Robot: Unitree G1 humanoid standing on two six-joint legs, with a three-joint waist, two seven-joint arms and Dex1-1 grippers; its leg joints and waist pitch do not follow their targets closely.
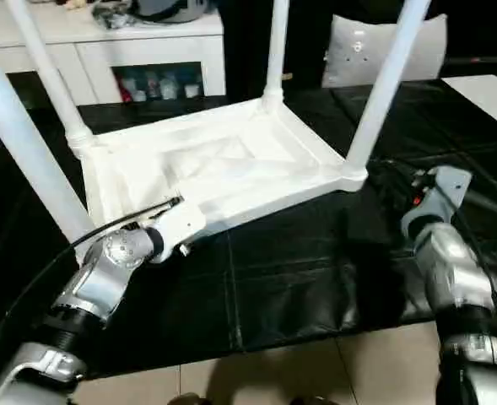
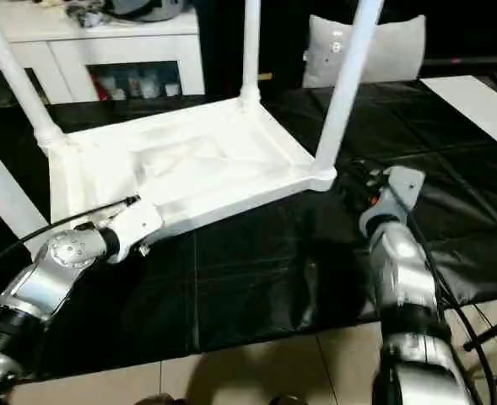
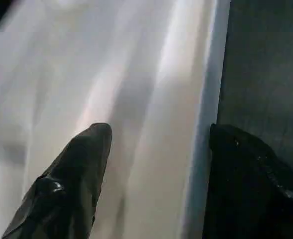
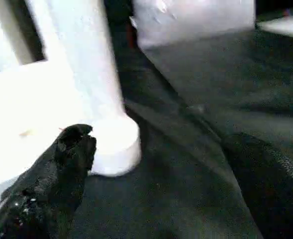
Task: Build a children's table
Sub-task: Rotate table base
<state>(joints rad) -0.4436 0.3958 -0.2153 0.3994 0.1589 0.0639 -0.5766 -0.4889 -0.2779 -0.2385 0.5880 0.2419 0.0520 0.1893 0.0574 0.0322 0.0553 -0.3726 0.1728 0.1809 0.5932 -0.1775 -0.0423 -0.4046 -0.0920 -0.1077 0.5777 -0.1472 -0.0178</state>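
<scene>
Table (image 1: 231, 160), white plastic, lies upside down on a black quilted mat (image 1: 299, 278), its four tapered round legs standing up from the corner sockets. The head views give the whole layout; the wrist views give the close contact. In the left wrist view the left gripper (image 3: 156, 144) straddles the table's near edge, one black finger (image 3: 81, 164) over the white ribbed underside, the other over the mat (fingers spread fairly wide, nothing visibly clamped). In the right wrist view the right gripper (image 4: 186, 159) stands wide open just beside the near right leg (image 4: 86, 64) and its round socket, one finger near the socket, holding nothing. Bare mat lies open to the near and right of the table, ending at tiled floor (image 1: 316, 371). Beyond the far edge stand a white cabinet (image 1: 105, 51) and a pale cushion (image 1: 383, 46).
</scene>
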